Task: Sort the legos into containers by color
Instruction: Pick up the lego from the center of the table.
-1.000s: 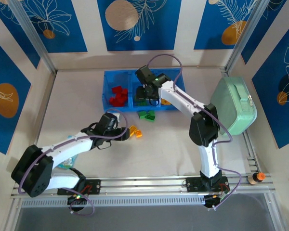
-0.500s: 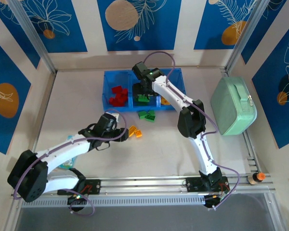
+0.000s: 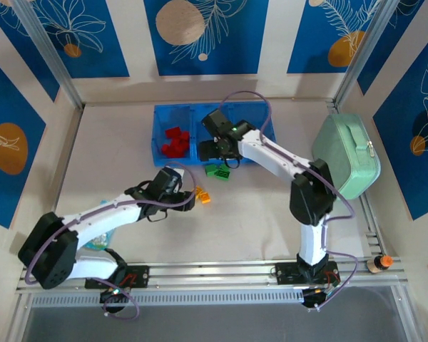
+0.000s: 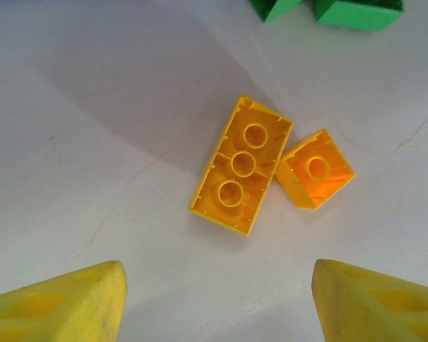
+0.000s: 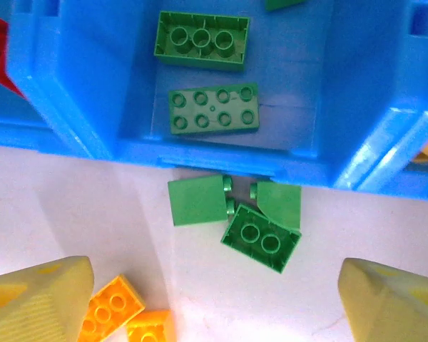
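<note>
Framing two yellow legos (image 4: pixel 242 165) at twelve o'clock, the left gripper (image 4: pixel 217 288) is held spread and empty; the right gripper (image 5: pixel 214 292), likewise spread empty, is lined over stray green legos (image 5: pixel 260 241).

left gripper (image 4: pixel 217 285), right gripper (image 5: pixel 215 278), both agape

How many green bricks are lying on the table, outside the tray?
3, all beside the front wall of the tray, by its middle compartment: two green bricks side by side, a third upside down right by them. Others may hide under the arms.
</note>
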